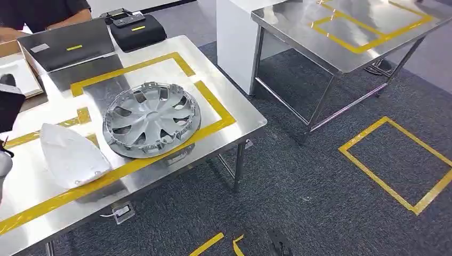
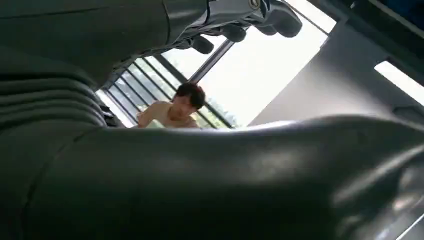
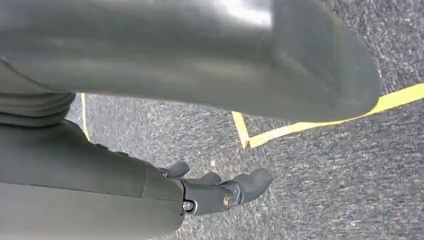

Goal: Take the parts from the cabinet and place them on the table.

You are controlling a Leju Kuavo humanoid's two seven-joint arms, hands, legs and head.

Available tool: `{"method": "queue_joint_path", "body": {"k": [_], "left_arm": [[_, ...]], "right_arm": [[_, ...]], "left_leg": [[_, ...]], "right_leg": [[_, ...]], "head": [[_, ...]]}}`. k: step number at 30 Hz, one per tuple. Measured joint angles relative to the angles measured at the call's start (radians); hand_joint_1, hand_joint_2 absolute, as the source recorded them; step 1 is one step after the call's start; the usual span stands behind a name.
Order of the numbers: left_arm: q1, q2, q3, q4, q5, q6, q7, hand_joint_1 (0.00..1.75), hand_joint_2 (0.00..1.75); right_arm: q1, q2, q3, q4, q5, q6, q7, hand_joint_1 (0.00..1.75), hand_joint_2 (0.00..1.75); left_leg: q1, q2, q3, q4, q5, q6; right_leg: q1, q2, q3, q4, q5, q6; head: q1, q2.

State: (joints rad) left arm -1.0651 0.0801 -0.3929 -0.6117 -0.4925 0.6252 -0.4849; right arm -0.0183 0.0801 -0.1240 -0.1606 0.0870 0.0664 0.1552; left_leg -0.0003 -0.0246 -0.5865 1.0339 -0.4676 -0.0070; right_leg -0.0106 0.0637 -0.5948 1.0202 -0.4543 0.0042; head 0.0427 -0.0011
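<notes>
A silver wheel cover point(image 1: 151, 119) lies flat on the steel table point(image 1: 234, 109), inside a yellow tape frame. Left of it rests a white teardrop-shaped shell point(image 1: 69, 154). My left arm point(image 1: 8, 104) comes in over the table's left edge. In the left wrist view my left hand point(image 2: 210, 170) faces upward, the fingers point(image 2: 235, 31) spread well away from the thick thumb, nothing between them. My right hand point(image 3: 165, 192) hangs over the grey carpet, fingers point(image 3: 250, 184) stretched out and holding nothing.
An open laptop point(image 1: 66, 45) and a black case point(image 1: 137, 29) sit at the table's far end, where a person point(image 1: 45, 12) stands. A second steel table point(image 1: 346, 58) stands at the right beyond a white block point(image 1: 234, 42). A yellow tape square point(image 1: 397, 162) marks the carpet.
</notes>
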Motion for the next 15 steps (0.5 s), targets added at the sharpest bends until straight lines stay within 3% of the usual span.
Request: {"method": "queue_joint_path", "body": {"k": [5,6,7,8,10,11,12,13,15], "left_arm": [[0.015,-0.009,0.0,-0.157,0.002,-0.013,-0.002,0.0,0.0],[0.022,-0.016,-0.001,-0.179,-0.003,-0.014,0.0,0.0,0.0],[0.028,-0.021,-0.001,-0.198,-0.01,-0.015,0.003,0.0,0.0],[0.03,-0.027,-0.002,-0.211,-0.016,-0.016,0.007,0.0,0.0],[0.04,-0.032,-0.002,-0.226,-0.027,-0.019,0.014,0.0,0.0],[0.048,-0.035,-0.003,-0.229,-0.034,-0.02,0.016,0.0,0.0],[0.057,-0.039,-0.005,-0.233,-0.036,-0.021,0.018,0.0,0.0],[0.063,-0.042,-0.008,-0.233,-0.037,-0.023,0.02,0.0,0.0],[0.066,-0.048,-0.011,-0.235,-0.042,-0.027,0.021,0.0,0.0]], "right_arm": [[-0.001,0.009,0.0,0.0,-0.006,0.0,-0.011,0.0,0.0],[-0.002,0.01,0.0,0.0,-0.006,0.0,-0.011,0.0,0.0],[-0.002,0.01,0.0,0.0,-0.007,-0.001,-0.011,0.0,0.0],[-0.004,0.011,0.0,0.0,-0.009,-0.002,-0.011,0.0,0.0],[-0.008,0.013,0.0,0.0,-0.013,-0.002,-0.01,0.0,0.0],[-0.009,0.013,0.0,0.0,-0.014,-0.002,-0.01,0.0,0.0],[-0.008,0.013,0.0,0.0,-0.014,-0.003,-0.01,0.0,0.0],[-0.008,0.013,0.0,0.0,-0.015,-0.004,-0.009,0.0,0.0],[-0.01,0.013,0.0,0.0,-0.017,-0.006,-0.006,0.0,0.0]], "left_leg": [[-0.008,0.002,0.0,0.002,0.006,0.014],[0.001,0.005,0.005,-0.013,0.016,0.023],[0.004,0.012,0.007,-0.022,0.022,0.028],[0.005,0.015,0.004,-0.024,0.027,0.034],[0.005,0.025,-0.005,-0.024,0.03,0.035],[0.005,0.03,-0.008,-0.023,0.032,0.033],[0.007,0.034,-0.011,-0.022,0.034,0.03],[0.01,0.037,-0.015,-0.019,0.036,0.026],[0.02,0.041,-0.028,-0.006,0.037,0.015]], "right_leg": [[-0.008,0.004,0.0,-0.004,0.007,0.016],[-0.001,0.005,-0.001,-0.004,0.006,0.02],[-0.002,-0.022,-0.006,0.012,-0.012,0.021],[-0.001,-0.042,-0.028,0.058,-0.05,0.023],[-0.007,-0.05,-0.099,0.219,-0.131,0.032],[-0.01,-0.05,-0.128,0.288,-0.152,0.036],[-0.013,-0.05,-0.134,0.311,-0.149,0.04],[-0.018,-0.051,-0.116,0.281,-0.121,0.044],[-0.028,-0.061,-0.022,0.111,-0.041,0.055]], "head": [[-0.001,0.0],[0.0,0.0],[0.0,0.0],[0.007,0.0],[0.011,0.0],[0.01,0.0],[0.011,0.0],[0.011,0.0],[0.011,0.0]]}}
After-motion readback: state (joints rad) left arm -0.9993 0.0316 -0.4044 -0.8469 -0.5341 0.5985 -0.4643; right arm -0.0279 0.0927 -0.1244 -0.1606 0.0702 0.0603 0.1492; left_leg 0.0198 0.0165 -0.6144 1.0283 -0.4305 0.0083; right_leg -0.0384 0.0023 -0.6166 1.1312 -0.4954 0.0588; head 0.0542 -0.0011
